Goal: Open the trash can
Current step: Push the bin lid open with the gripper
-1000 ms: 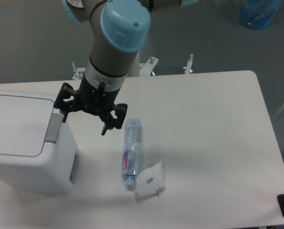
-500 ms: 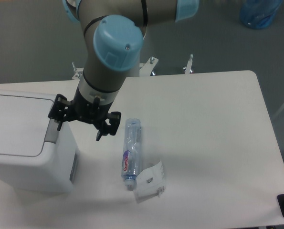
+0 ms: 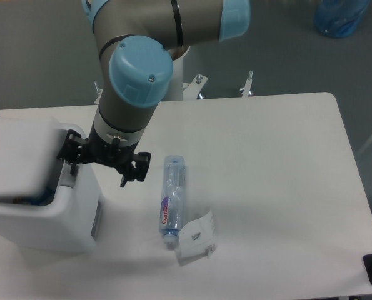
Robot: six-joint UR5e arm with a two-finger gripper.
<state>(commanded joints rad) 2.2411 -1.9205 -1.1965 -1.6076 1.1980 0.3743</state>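
Trash can [image 3: 42,219] at table's [image 3: 267,156] left edge; lid [image 3: 17,159] tilted up, dark gap under its near edge, so release judged triggered. Gripper [image 3: 99,167] over can's right rim where push bar sits. 2 fingers spread apart, holding nothing; contact with bar cannot be told. Bottle [image 3: 171,201] and wrapper [image 3: 197,236] lie nearby.

My white table [image 3: 279,162] has rounded corners. Beyond its far edge I see grey floor [image 3: 42,56]. A blue bag [image 3: 341,17] sits past the far right corner.
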